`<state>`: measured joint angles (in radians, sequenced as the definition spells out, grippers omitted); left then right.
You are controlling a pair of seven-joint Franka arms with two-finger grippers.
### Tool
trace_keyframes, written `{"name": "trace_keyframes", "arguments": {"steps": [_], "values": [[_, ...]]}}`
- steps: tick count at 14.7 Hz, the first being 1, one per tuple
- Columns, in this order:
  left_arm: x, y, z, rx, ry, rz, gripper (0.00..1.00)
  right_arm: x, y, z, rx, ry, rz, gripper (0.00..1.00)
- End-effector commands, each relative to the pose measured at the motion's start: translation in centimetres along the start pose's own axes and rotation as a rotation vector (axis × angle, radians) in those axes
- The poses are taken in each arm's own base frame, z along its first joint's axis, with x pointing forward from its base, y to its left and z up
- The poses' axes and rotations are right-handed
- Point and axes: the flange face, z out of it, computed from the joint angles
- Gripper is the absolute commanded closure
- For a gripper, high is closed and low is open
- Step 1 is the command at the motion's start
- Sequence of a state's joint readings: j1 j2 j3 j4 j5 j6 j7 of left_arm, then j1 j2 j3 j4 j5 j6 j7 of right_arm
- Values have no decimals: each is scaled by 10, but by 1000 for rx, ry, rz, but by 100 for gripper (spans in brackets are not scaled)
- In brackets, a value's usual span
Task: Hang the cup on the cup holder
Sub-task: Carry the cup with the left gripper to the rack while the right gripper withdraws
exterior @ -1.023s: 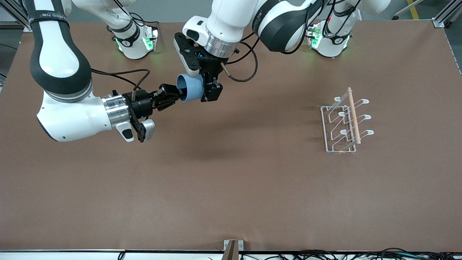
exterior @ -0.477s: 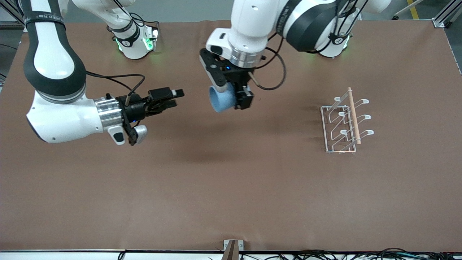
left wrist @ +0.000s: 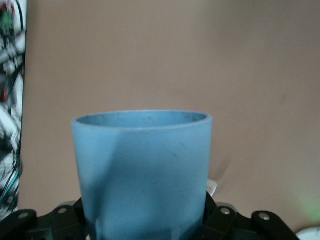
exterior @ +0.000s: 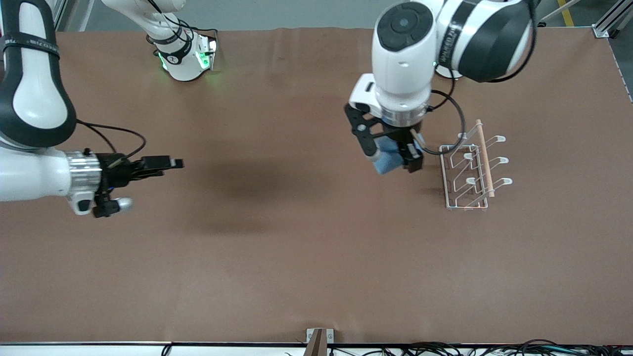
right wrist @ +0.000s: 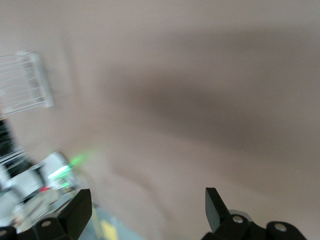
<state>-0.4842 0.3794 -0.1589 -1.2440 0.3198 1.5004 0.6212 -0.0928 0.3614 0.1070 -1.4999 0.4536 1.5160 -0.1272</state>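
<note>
My left gripper is shut on the light-blue cup and holds it above the table, close beside the cup holder. In the left wrist view the cup fills the space between my fingers, its open rim pointing away from the wrist. The cup holder is a white wire rack with looped prongs and a wooden rod on top, at the left arm's end of the table. My right gripper is open and empty above the table at the right arm's end. It also shows in the right wrist view.
The brown table carries nothing else. The two arm bases stand along its edge farthest from the front camera. The rack shows blurred in the right wrist view.
My left gripper has carried the cup from the table's middle toward the cup holder. My right gripper, which was at the cup a second ago, has drawn back toward its own end, open.
</note>
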Motion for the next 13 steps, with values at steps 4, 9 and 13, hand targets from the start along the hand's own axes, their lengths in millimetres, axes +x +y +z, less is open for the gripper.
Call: {"name": "trace_keyframes", "arguments": {"steps": [4,9,13], "values": [[-72,-50,39,49,-333,102,51,-47,-15,-83,-401,154,-22,0],[-96,-66,79,107,-586,200,51,-72,-52,-141,-441,252,-49,0],[-96,-64,119,154,-773,259,51,-92,-72,-174,-445,313,-57,0]]}}
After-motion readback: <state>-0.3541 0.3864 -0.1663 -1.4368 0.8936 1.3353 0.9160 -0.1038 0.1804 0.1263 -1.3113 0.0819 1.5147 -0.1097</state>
